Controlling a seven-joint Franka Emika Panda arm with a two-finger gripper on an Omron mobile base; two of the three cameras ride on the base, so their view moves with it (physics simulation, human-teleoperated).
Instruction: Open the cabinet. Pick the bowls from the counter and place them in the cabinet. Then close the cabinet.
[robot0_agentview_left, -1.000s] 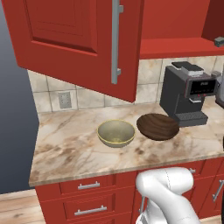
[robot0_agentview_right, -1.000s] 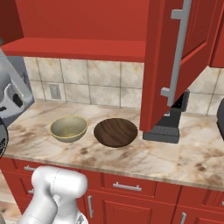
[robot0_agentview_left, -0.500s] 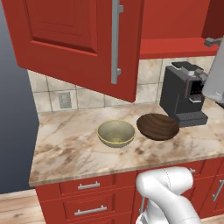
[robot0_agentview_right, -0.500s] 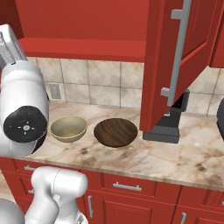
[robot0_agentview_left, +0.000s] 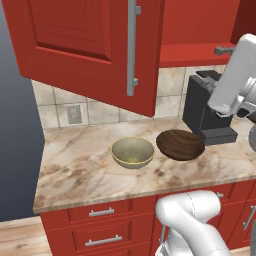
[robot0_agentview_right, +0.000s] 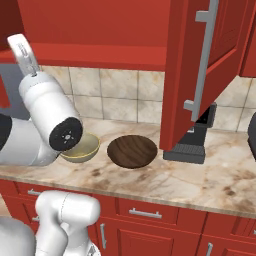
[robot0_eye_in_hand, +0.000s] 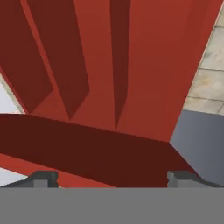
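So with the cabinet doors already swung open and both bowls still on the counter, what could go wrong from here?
1. The open red raised-panel cabinet door hangs out over the beige marble counter; the arm could clip it while swinging down.
2. The olive-tan bowl and dark brown wood-grained bowl sit close together, so grasping one might nudge the other.
3. The black coffee machine stands right behind the brown bowl, crowding that approach.

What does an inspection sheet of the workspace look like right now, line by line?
Surface: beige marble counter, bare apart from what's listed.
Job's things: cabinet doors open; olive-tan bowl and dark wood bowl side by side on the counter, neither picked.
Clutter: black coffee machine behind the wood bowl.
Grippers: gripper fingers wide apart, nothing between them, facing red cabinet panels.
Cables: nothing seen.
Surroundings: tiled backsplash, wall outlet, red drawers below.
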